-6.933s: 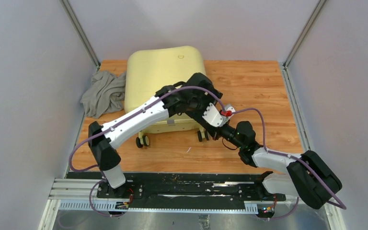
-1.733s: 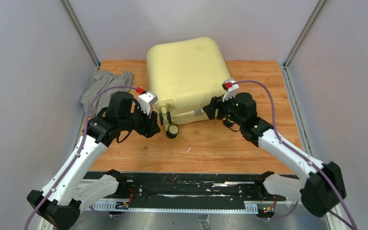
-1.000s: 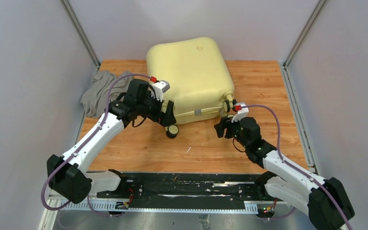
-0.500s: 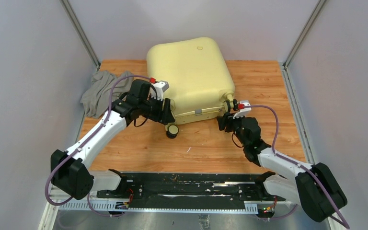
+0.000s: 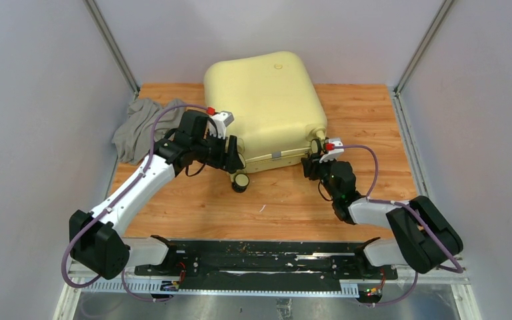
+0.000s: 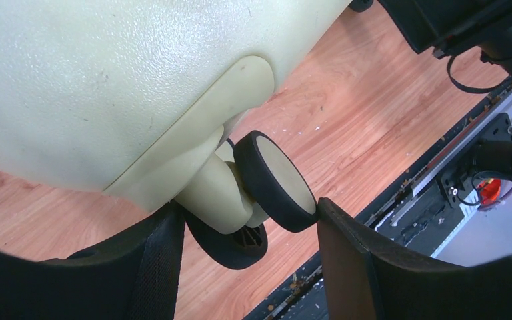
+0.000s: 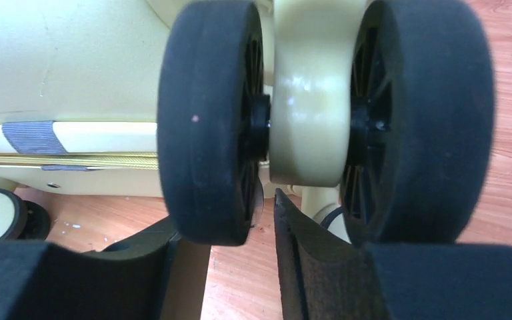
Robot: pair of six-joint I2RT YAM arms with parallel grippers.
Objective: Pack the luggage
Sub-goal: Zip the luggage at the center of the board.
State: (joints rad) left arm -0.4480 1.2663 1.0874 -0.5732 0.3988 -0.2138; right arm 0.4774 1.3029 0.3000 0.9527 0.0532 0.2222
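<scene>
The luggage (image 5: 263,100) is a closed pale-yellow hard shell, propped up at the back centre of the table, wheels toward me. My left gripper (image 5: 235,162) is at its near-left corner. In the left wrist view both fingers (image 6: 337,233) press on the black-and-cream twin wheel (image 6: 273,180), so the left gripper (image 6: 247,213) is shut on it. My right gripper (image 5: 312,162) is at the near-right corner. Its jaws (image 7: 237,220) straddle one black tyre (image 7: 207,120) of the right twin wheel, one finger (image 7: 300,253) between the two tyres, a slim gap showing.
A crumpled grey cloth (image 5: 143,127) lies at the table's back left, beside the luggage. Grey walls close in on the left, right and back. The black mounting rail (image 5: 253,263) runs along the near edge.
The right arm has pushed forward to the right wheel and its jaws have opened and are now closing around one tyre. The left gripper has closed onto the left wheel and held. The luggage has shifted right and turned.
</scene>
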